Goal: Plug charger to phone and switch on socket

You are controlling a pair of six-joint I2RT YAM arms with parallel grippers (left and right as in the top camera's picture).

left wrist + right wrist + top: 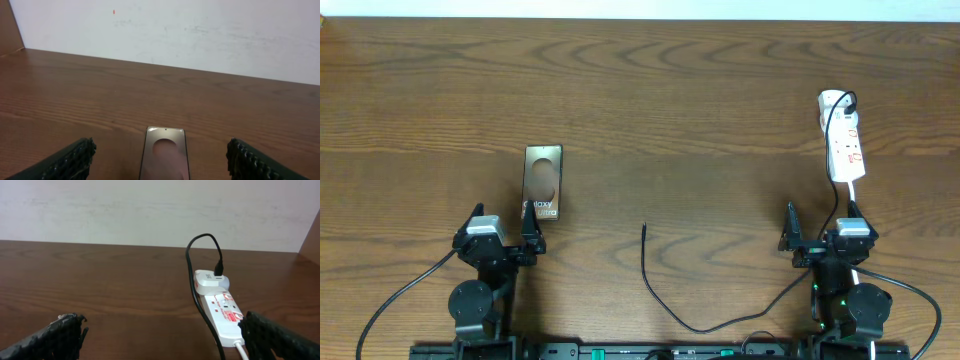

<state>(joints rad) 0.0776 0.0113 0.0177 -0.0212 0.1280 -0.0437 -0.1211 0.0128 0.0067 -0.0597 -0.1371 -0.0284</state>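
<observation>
One phone (542, 182) reads "Galaxy" (white txt); socket (845, 148) print red, illegible.

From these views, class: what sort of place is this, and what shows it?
Likely a robotics test bench: plain wooden table, bare white wall, left claw facing a phone, right claw facing a socket.

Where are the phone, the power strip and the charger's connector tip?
phone (542, 183): overhead view, centre of its glossy face.
power strip (225, 315): right wrist view, white top face.
charger's connector tip (643, 227): overhead view, free cable end.
</observation>
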